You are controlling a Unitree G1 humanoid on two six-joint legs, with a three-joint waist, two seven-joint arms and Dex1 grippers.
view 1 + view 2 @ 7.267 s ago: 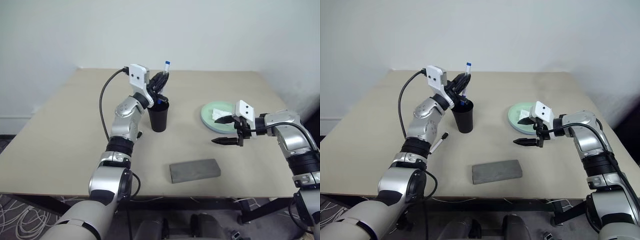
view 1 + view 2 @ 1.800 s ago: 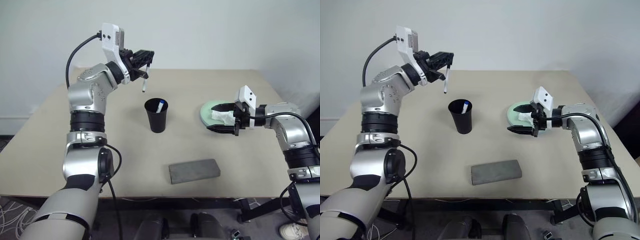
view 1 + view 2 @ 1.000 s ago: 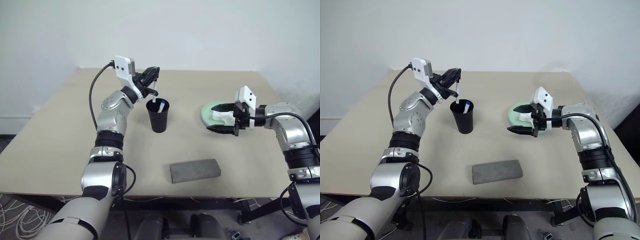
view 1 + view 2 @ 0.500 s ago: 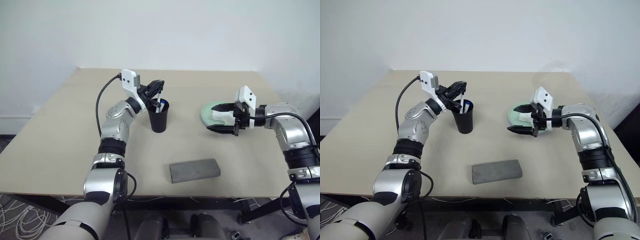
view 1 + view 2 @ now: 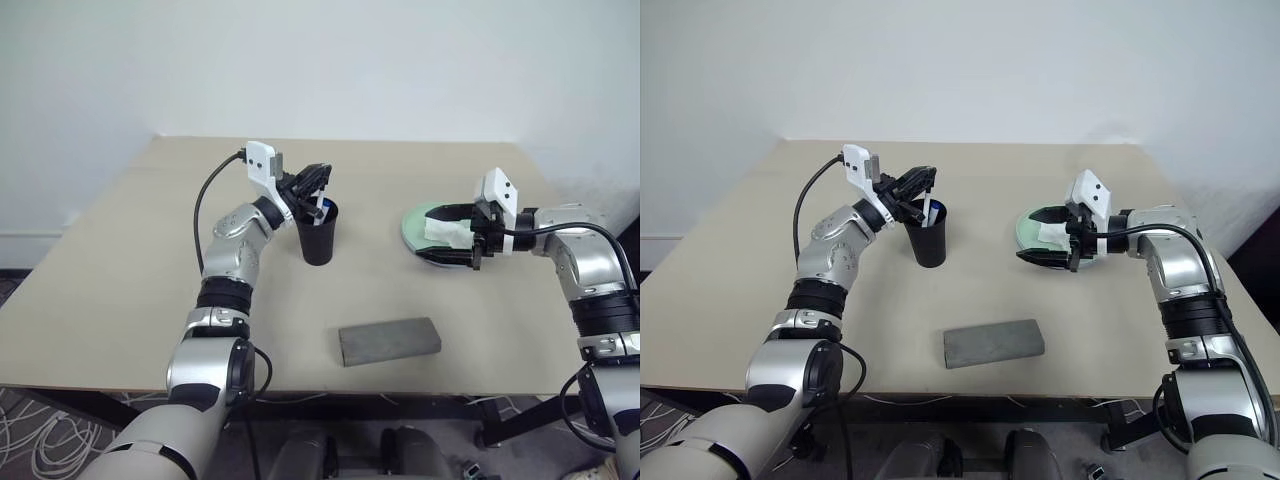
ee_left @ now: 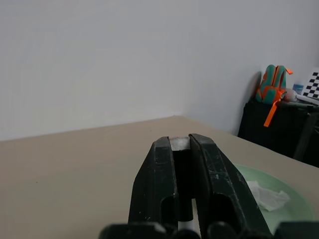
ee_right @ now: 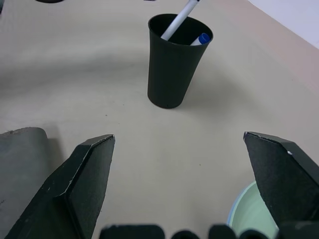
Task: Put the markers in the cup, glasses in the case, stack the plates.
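Two markers sit in the black cup (image 5: 319, 232); the left gripper (image 5: 316, 188) pinches one (image 7: 179, 20). Withdrawing unreleased could tip it. Right gripper (image 5: 1048, 240) gapes wide, empty.

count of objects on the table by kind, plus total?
Slim white markers: 2 (blue-capped one, plain one, both reaching into the cup)
Tall black plastic cup: 1
Round mint green plate: 1 seen; another beneath cannot be told
Crumpled white tissue: 1
Rectangular grey case, closed: 1
Total: 6
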